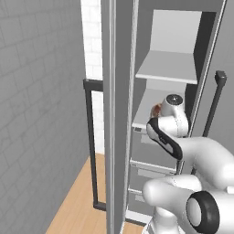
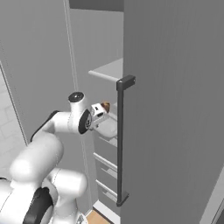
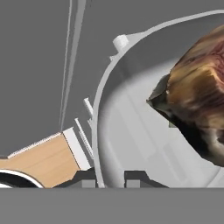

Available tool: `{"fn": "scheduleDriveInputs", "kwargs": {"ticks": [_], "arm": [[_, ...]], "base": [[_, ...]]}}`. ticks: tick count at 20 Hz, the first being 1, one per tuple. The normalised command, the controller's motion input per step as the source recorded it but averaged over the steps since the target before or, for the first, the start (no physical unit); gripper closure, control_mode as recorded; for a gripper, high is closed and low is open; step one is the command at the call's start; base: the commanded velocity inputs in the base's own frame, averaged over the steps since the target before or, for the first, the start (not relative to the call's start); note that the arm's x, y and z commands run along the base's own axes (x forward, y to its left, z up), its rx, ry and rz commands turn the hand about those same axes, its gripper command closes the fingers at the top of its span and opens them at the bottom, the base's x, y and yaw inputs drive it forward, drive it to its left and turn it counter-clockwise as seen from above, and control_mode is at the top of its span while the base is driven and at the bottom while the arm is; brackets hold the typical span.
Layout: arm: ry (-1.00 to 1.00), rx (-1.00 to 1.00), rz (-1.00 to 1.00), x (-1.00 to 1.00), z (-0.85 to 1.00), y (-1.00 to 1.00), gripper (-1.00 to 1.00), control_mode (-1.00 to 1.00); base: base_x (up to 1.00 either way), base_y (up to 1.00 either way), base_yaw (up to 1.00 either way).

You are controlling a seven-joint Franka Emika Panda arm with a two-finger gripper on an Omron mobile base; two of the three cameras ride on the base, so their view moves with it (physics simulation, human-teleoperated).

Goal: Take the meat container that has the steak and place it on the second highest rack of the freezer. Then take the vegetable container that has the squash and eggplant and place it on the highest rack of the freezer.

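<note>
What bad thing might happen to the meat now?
The gripper pinches only the rim of the meat container, so it might tip or slip. The steak lies loose at one side and could slide out. The second highest rack is near; the tray might bump its edge.

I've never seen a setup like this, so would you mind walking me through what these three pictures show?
This is a rendered kitchen with a white robot arm on a driving base. Two pictures come from cameras on the base, behind the arm to its left and right. The third looks along the pincer from a camera on the hand. The arm reaches into a tall grey freezer with its door open. Inside are two white shelves: the highest rack and, below it, the second highest rack. The pincer is at the rim of a pale meat container holding a steak, at the level of the lower shelf. Whether it is set down, I cannot tell.
</note>
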Motion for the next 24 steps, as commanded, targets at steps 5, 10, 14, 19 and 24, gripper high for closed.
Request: {"fn": "scheduleDriveInputs", "kwargs": {"ticks": [5, 10, 14, 19, 24], "arm": [[0.0, 0.0, 0.0, 0.41, -0.09, -0.21, 1.0, -1.0], [0.01, 0.0, 0.0, 0.5, -0.15, -0.21, 1.0, -1.0], [0.01, 0.0, 0.0, 0.5, -0.15, -0.22, 1.0, -1.0], [0.0, 0.0, 0.0, 0.53, -0.21, -0.04, 1.0, -1.0], [0.02, 0.0, 0.01, 0.5, -0.09, -0.05, 1.0, -1.0]], "base": [[0.0, 0.0, 0.0], [0.0, 0.0, 0.0], [0.0, 0.0, 0.0], [0.0, 0.0, 0.0], [0.0, 0.0, 0.0]]}}
